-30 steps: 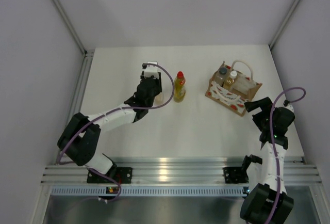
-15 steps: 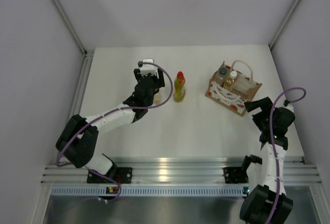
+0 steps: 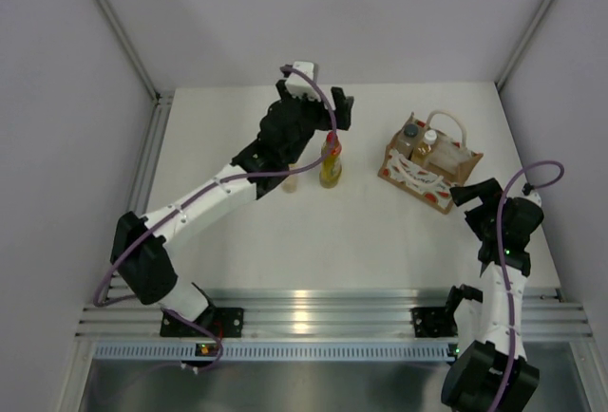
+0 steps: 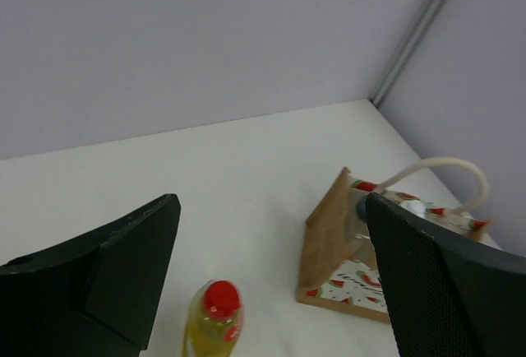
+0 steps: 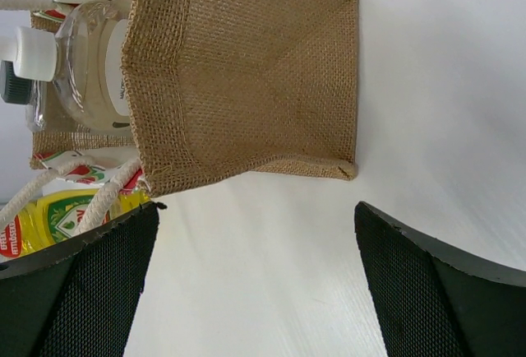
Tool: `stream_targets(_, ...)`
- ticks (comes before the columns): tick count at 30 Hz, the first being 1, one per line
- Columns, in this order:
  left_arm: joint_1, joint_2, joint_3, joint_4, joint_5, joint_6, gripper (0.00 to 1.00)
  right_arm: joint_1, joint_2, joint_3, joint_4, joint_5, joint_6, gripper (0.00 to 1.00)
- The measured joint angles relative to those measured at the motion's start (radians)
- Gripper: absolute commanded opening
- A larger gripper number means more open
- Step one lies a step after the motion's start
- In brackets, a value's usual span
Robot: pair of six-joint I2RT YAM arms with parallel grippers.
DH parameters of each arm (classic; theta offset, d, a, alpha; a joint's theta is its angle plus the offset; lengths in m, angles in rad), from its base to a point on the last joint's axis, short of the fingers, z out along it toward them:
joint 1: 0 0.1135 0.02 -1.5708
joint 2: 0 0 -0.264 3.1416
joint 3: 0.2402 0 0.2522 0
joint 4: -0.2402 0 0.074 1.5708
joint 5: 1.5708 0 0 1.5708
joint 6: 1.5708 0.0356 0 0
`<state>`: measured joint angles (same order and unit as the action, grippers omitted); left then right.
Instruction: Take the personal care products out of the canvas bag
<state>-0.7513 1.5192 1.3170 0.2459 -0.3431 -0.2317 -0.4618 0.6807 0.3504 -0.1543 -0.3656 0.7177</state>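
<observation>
The canvas bag [image 3: 423,173] stands on the far right part of the table [image 3: 361,241], its cream handles looped above the mouth. A dark-grey-capped bottle [image 3: 410,132] and a white-capped bottle [image 3: 429,137] stand inside it. The right gripper [image 3: 472,194] sits low just beside the bag's near right corner. Its fingers are spread wide with nothing between them, and the burlap end panel takes up the upper middle of its wrist view. The yellow bottle [image 3: 331,163] with the red cap stands upright on the table, well apart from the bag on its left. The left gripper [image 3: 334,116] hovers above that bottle, jaws wide and empty, facing toward the bag.
</observation>
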Motion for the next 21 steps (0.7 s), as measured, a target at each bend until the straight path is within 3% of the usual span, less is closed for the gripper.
stream_targets(11, -0.208, 0.409, 0.483, -0.187, 0.207, 0.022, 0.96, 0.000, 0.002, 0.000, 0.000, -0.004, -0.002, 0.99)
stream_targets(21, -0.268, 0.694, 0.784, -0.264, 0.247, 0.020, 0.91, -0.001, 0.003, -0.003, 0.000, -0.004, -0.006, 0.99)
